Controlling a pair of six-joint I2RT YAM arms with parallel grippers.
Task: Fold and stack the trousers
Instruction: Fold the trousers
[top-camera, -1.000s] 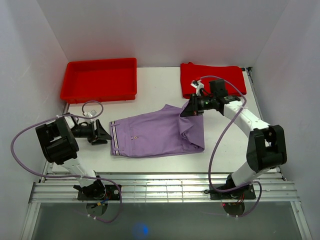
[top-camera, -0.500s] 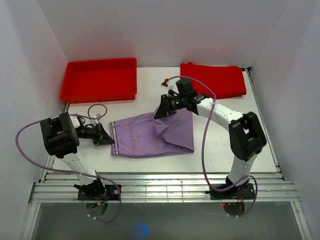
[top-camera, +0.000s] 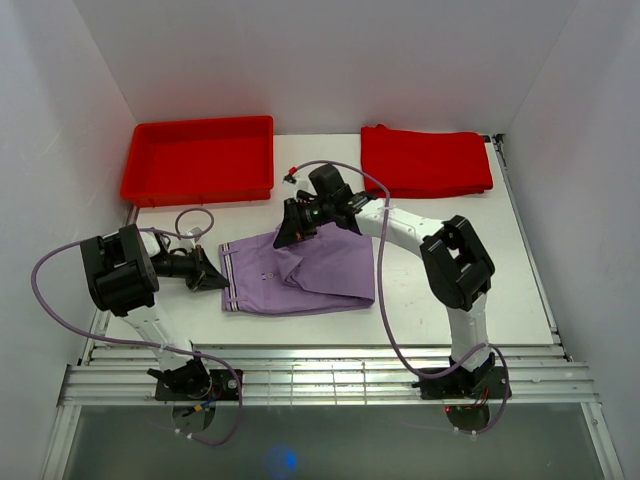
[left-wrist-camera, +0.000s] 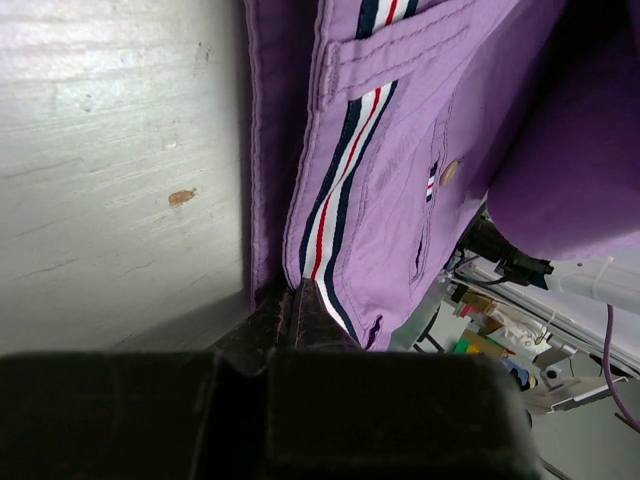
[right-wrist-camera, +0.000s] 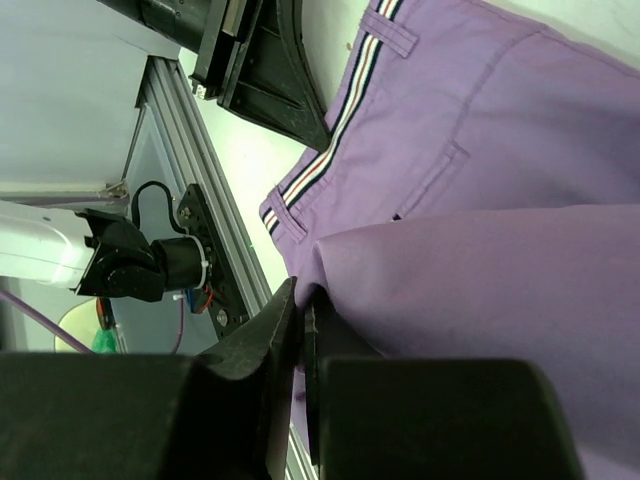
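The lilac trousers (top-camera: 320, 270) lie in the middle of the table, folded partly over themselves, with the striped waistband at the left. My left gripper (top-camera: 221, 279) is shut on the waistband's edge; the left wrist view has its tips (left-wrist-camera: 300, 298) pinching the band beside the stripe of the trousers (left-wrist-camera: 400, 150). My right gripper (top-camera: 284, 237) is shut on the leg end and holds it raised over the waist half. In the right wrist view, the jaws (right-wrist-camera: 300, 305) clamp a fold of the trousers (right-wrist-camera: 480, 150), with the left gripper (right-wrist-camera: 285, 100) beyond.
A rigid red tray (top-camera: 198, 158) stands at the back left. A folded red garment (top-camera: 425, 160) lies at the back right. The metal rails (top-camera: 330, 375) run along the near table edge, with white walls on three sides.
My right gripper has carried the leg end leftward across the trousers, doubling them over. My left gripper moved in and shut on the waistband.
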